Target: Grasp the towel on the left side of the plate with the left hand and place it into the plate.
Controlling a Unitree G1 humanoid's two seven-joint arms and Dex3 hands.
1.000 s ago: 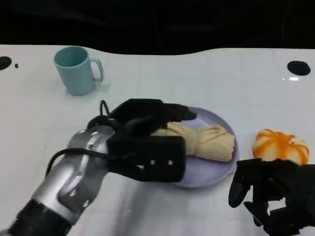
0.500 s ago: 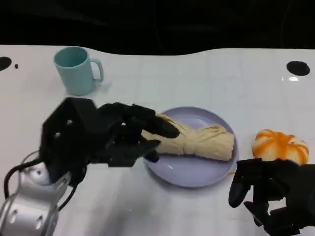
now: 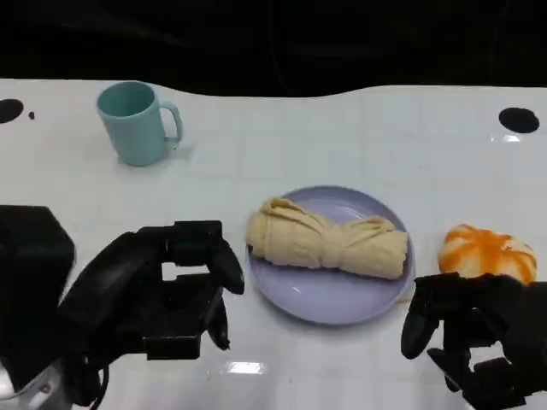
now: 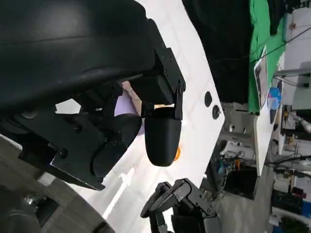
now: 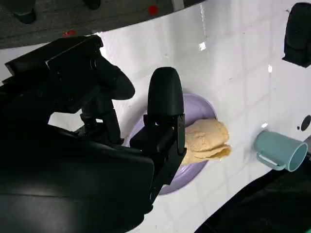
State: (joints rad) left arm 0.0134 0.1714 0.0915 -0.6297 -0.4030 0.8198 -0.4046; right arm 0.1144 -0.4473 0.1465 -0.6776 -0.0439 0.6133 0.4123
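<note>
On the plate, the towel lies rolled across the middle, one end just over the rim toward the left hand. That hand hangs beside the plate, apart from it, fingers nearly closed and holding nothing. Near the plate's other side, the right hand is loosely curled and empty, just in front of the pumpkin. Farther back stands a mug.
</note>
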